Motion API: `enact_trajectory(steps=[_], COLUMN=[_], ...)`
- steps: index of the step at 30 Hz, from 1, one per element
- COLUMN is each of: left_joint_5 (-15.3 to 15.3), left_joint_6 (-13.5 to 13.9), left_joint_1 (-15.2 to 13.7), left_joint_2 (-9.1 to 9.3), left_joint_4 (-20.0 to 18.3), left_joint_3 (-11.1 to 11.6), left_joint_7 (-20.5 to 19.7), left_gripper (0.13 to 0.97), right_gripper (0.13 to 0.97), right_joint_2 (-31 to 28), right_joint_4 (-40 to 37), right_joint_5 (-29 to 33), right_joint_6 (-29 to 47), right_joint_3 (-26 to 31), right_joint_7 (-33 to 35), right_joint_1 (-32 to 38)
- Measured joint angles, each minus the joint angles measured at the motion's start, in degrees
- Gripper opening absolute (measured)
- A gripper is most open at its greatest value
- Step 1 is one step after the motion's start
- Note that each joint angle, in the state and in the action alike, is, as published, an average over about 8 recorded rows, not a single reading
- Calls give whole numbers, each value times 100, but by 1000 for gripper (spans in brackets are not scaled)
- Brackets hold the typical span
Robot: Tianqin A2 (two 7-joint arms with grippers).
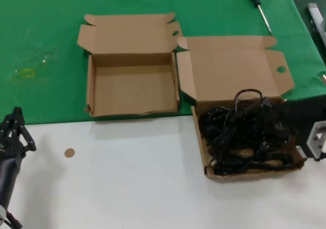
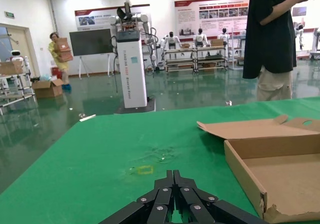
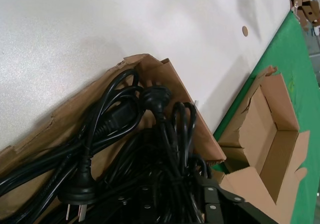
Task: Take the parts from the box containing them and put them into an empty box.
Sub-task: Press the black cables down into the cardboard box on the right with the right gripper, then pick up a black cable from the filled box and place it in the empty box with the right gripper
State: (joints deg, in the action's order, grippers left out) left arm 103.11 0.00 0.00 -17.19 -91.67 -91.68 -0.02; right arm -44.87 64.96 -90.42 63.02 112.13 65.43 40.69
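From the head view I see a table split between a green cloth (image 1: pixel 46 45) at the far side and a smooth white surface (image 1: pixel 127 178) nearer me, the two meeting along a straight edge. Beyond it the left wrist view shows a big hall with a glossy green floor, posters on the wall, a white pillar-shaped machine (image 2: pixel 132 67), and a person in a black top (image 2: pixel 270 39) standing by the table. The box with the parts (image 1: pixel 232 71), brown corrugated cardboard, sits on my right, its tray on the white surface and its wide lid panel folded back flat onto the green, a round hole near that lid's right edge; its long axis runs left to right. The tray is filled with a tangled heap of black power cables (image 1: pixel 247 137), rubbery and glossy, with moulded plugs showing in the right wrist view and one loop standing up over the back wall. The empty box (image 1: pixel 132 81), squarish and of the same cardboard, lies wholly on the green just left of the full one, their lids touching, its short lid pointing away. My right gripper (image 1: pixel 311 146) is at the full box's right wall, and its fingers are partly open, though I cannot tell whether they are moving. My left gripper (image 1: pixel 15 129) waits raised at the left over the white surface, its black fingers drawn together. A slim screwdriver (image 1: pixel 257 4) lies far back on the green, and a small brown disc (image 1: pixel 69 152) rests on the white.
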Motion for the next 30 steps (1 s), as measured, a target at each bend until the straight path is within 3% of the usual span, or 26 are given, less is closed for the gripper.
enact_trajectory(steps=[5,14,30], left_joint_5=[0,0,0], left_joint_6=[0,0,0], left_joint_1=[0,0,0], left_joint_2=[0,0,0], left_joint_4=[0,0,0], left_joint_3=[0,0,0], left_joint_7=[0,0,0], left_gripper=[152,152,152], right_gripper=[274,241,219], right_joint_2=[16,-28,-549], right_joint_4=[16,132,841], right_joint_5=[7,-28,-194], right_joint_6=[-34,-91,-9], right_joint_3=[16,-23,-269], right_joint_7=[-1,-204,-2130], right_joint_1=[-19,-72,-186])
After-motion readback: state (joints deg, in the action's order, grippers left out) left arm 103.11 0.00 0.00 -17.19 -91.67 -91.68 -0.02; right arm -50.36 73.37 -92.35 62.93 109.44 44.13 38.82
